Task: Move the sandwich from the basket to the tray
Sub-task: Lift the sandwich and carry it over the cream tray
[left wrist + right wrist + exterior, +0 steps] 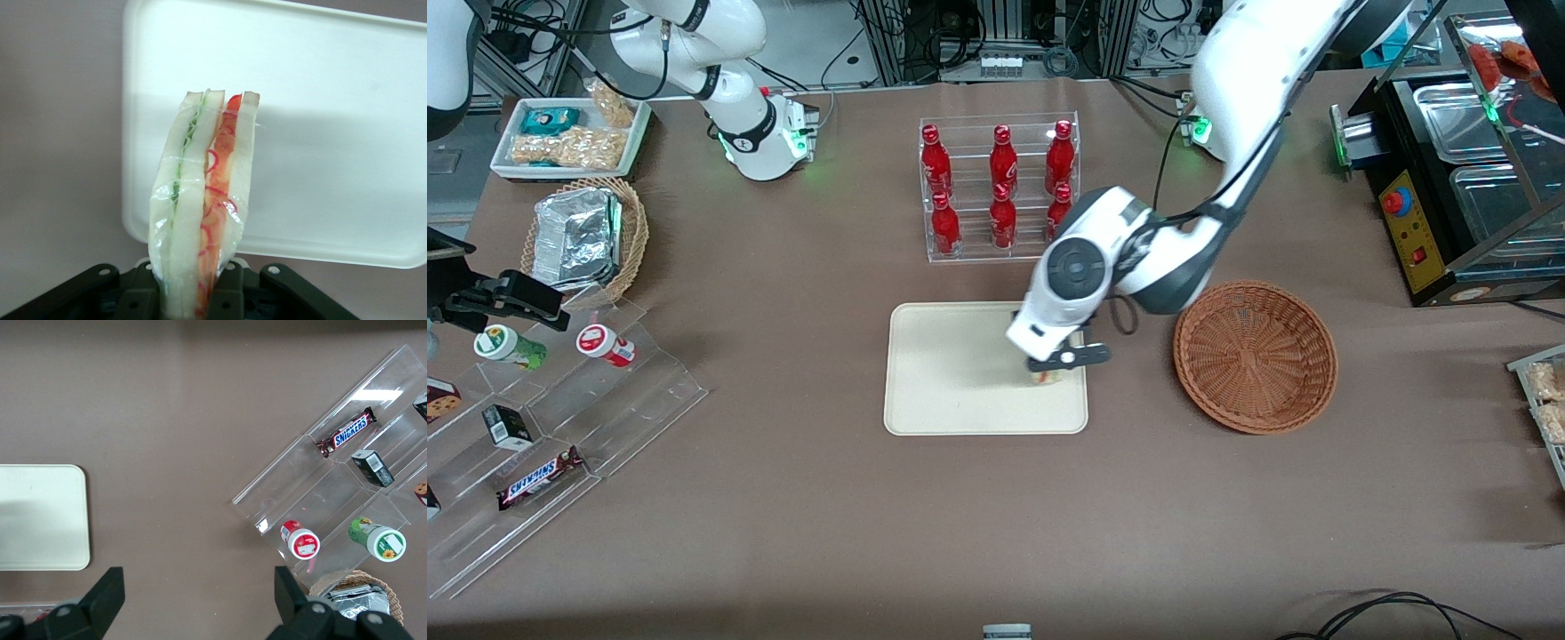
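- The step in hand is the placing: the gripper (1049,369) of the working arm is over the tray (943,373), at the tray's end nearer to the basket (1256,356).
- The jaws are closed on the sandwich (203,207). In the left wrist view it stands out from between them, its white bread and its green and orange-red filling seen edge-on through the clear wrap.
- In the front view only a small part of the sandwich (1047,377) shows under the gripper. I cannot tell if it already touches the tray or hangs just above it.
- I judge the task to be near its end. The next move calls for lowering until the sandwich rests on the tray, then opening the jaws and lifting straight up, so that the wrap is not dragged.
- The basket is empty now; nothing lies in it.
- The tray carries nothing; its surface is bare under the sandwich.
- Farther from the front camera, a clear rack (1000,191) on the counter (996,516) holds six red bottles (1003,160).
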{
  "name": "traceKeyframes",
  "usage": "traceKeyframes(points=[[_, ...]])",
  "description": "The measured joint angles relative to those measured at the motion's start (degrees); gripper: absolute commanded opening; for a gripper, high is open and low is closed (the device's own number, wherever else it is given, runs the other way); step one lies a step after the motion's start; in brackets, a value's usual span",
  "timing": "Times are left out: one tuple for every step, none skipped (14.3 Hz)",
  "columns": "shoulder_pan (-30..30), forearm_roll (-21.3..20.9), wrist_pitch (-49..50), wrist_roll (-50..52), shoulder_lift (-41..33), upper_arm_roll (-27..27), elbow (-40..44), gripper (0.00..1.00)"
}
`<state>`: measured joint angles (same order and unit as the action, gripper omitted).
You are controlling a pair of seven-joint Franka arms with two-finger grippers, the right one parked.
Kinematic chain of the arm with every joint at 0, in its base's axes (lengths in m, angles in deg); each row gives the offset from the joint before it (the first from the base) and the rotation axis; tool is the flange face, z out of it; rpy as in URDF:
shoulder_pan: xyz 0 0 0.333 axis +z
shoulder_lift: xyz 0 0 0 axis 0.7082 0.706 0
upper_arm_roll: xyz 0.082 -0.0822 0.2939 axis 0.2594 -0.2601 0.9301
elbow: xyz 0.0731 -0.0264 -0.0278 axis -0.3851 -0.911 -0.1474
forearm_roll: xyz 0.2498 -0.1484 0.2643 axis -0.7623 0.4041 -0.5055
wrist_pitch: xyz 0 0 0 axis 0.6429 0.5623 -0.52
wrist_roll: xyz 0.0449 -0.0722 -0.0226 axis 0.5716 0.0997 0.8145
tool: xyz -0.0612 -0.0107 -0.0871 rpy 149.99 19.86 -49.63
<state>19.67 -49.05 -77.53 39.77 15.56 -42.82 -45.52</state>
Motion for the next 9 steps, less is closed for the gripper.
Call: traceKeyframes(points=[[-1.59,-1.29,0.01,0.84,2.44,0.08,2.86,0.28],[-3.28,-3.47,0.01,2.94,5.03,0.11,5.66,0.29],[-4.82,-6.00,0.01,5.66,7.53,0.14,8.25,0.30],[-6.06,-8.24,0.01,7.89,9.92,0.18,10.63,0.32],[-6.99,-9.53,-0.03,8.95,11.91,0.21,12.49,0.39],[-7.65,-10.08,-0.30,9.35,13.42,0.21,13.80,0.58],[-8.07,-10.21,-1.14,9.54,14.46,0.22,14.64,0.74],[-8.26,-10.24,-2.83,9.59,15.19,0.22,15.08,1.00],[-8.29,-10.26,-5.14,9.61,15.71,0.23,15.28,1.00]])
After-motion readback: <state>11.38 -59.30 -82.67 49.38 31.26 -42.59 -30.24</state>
